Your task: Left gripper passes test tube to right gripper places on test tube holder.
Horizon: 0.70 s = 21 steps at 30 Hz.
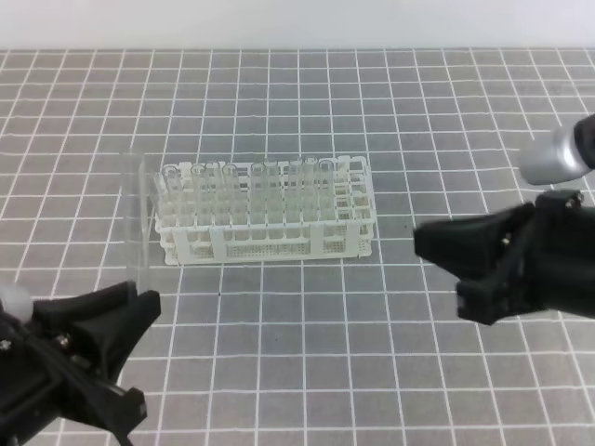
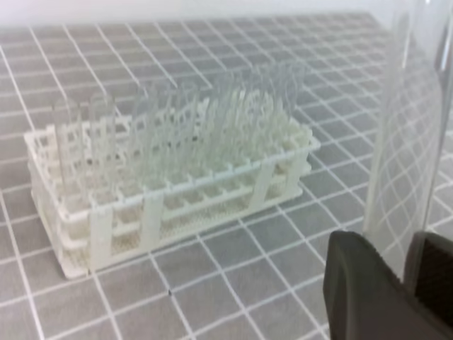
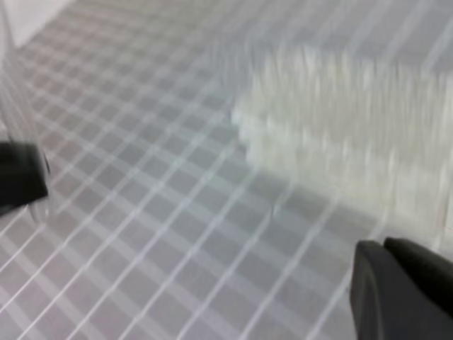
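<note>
The left claw [image 1: 139, 311] holds the test tube [image 1: 137, 218] upright left of the rack [image 1: 270, 218], so the closed right claw [image 1: 437, 251] should open before approaching squarely.

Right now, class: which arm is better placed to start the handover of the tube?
Left. The left gripper holds the test tube upright; the right gripper is shut, empty and apart from it.
</note>
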Motion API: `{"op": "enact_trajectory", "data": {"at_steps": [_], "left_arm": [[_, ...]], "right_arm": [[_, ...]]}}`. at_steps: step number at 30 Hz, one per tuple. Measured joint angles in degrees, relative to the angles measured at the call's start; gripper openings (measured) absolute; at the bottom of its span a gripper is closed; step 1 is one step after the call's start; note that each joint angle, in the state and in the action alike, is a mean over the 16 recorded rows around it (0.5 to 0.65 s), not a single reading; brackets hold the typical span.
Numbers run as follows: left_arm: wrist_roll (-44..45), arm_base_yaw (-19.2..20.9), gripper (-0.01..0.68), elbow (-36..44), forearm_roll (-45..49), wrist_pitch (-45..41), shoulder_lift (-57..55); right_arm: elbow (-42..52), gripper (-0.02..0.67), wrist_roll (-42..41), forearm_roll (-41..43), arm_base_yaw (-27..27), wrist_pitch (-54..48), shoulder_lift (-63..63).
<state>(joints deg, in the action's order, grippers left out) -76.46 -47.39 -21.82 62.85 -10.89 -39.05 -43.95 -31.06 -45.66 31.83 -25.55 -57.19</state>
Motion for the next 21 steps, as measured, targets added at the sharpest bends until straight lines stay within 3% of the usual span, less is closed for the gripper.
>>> {"op": "enact_trajectory", "data": {"at_steps": [9,15,21], "left_arm": [[-16.7,0.0,0.046,0.1,17.6,0.3,0.0],[-19.8,0.0,0.052,0.1,21.8,0.2,0.0],[-20.3,0.0,0.040,0.1,23.8,0.7,0.0]], "right_arm": [[6.1,-0.013,-6.8,1.3,18.3,30.8,0.9],[10.1,-0.011,-8.6,2.4,28.9,48.0,0.1],[10.4,0.025,-6.3,5.2,34.7,56.4,-2.0]]}}
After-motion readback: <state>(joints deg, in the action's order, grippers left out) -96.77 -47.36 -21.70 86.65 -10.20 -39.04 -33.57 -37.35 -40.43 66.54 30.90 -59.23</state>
